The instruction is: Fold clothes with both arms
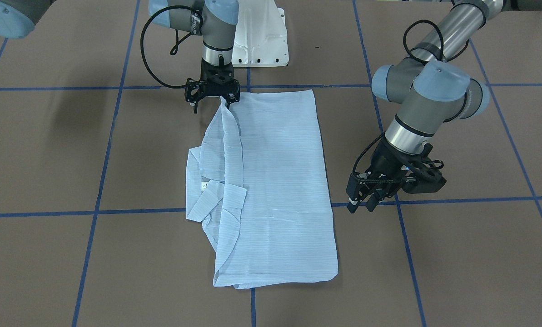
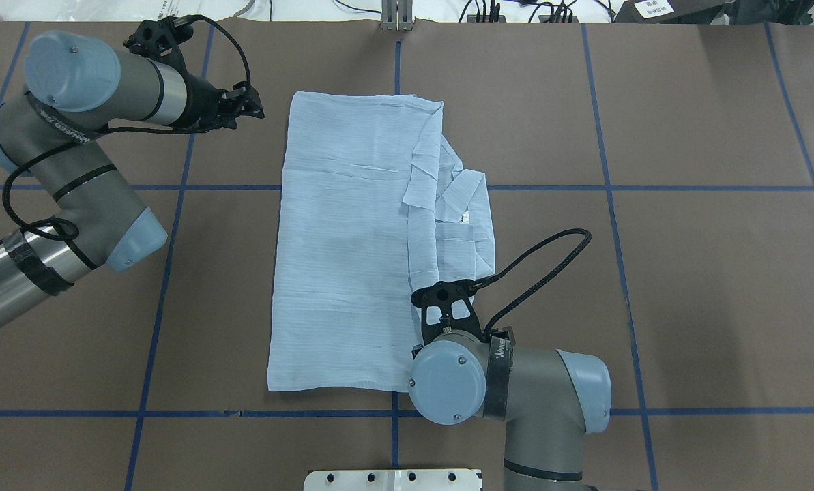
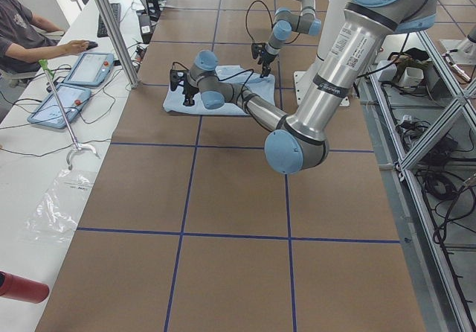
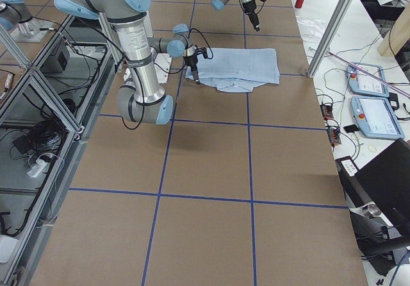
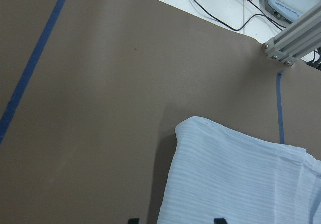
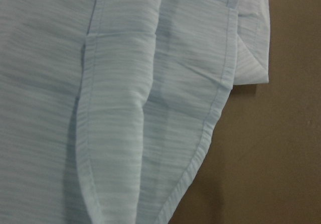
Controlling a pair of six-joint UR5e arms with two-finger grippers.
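Pale-blue striped shirt (image 1: 275, 181) part-folded, mid table (image 1: 457, 263). Right gripper (image 1: 211, 107) spread at robot-side corner. Left gripper (image 1: 361, 207) spread, beside cloth. Pinch all layers, lift evenly.

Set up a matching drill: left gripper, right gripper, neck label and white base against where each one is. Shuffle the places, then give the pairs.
Things:
1. left gripper
2. right gripper
3. neck label
4. white base

Places:
A. on the shirt, among its folded flaps
B. over bare table, off the shirt's side
C. at the table's robot-side edge, beyond the shirt
D. at the shirt's corner nearest the base

Pairs: 1-B, 2-D, 3-A, 4-C
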